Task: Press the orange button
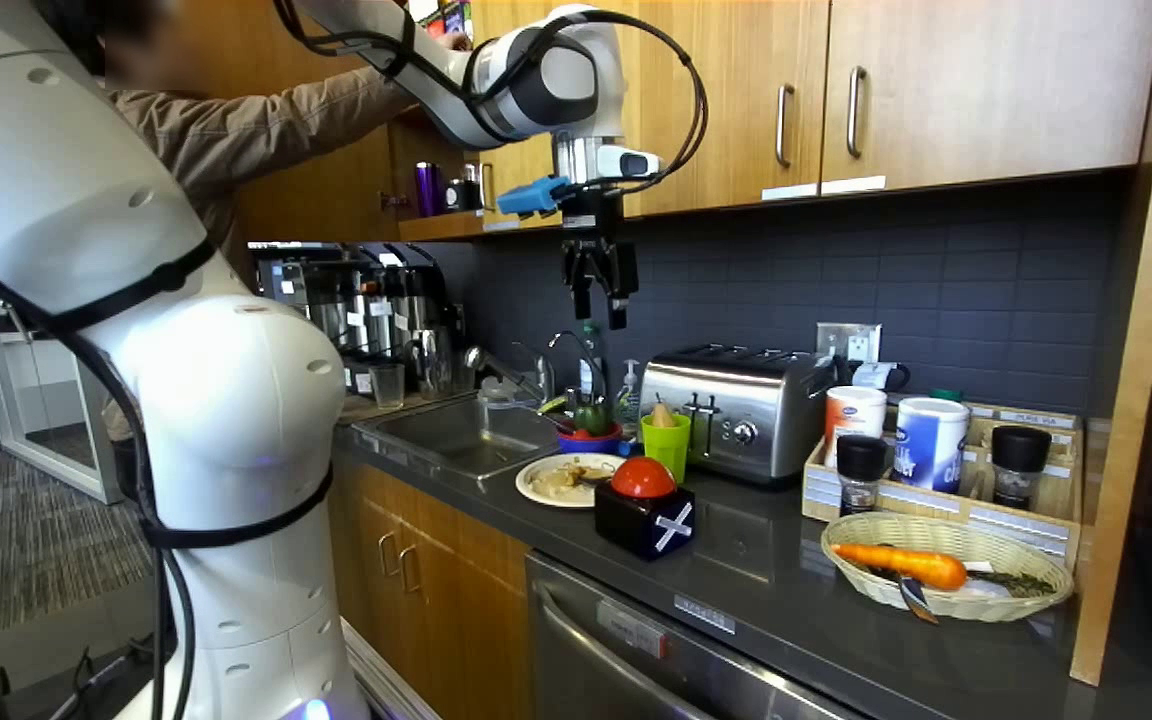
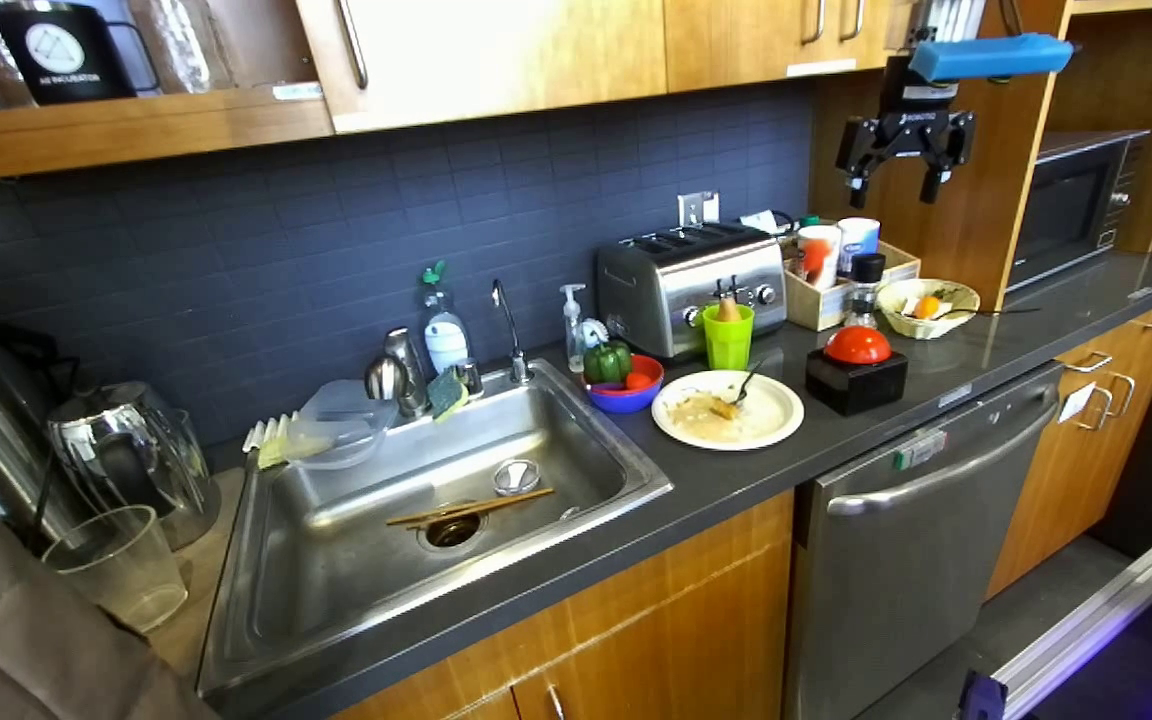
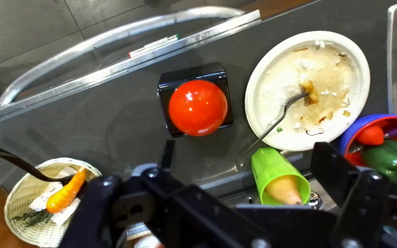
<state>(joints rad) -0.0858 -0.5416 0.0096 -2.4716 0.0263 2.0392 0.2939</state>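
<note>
Near the orange button (image 3: 198, 107), a pear (image 3: 284, 190) in a green cup (image 3: 268, 164).

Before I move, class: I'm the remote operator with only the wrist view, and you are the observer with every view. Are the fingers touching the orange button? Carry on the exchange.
Observer: No. In both exterior views the fingers hang well above the orange button, apart from it.
Operator: My view shows no people. Is anyone there?
Observer: Yes. In an exterior view a person in brown shows, partly hidden behind the robot arm; how close, I can't tell.
</note>
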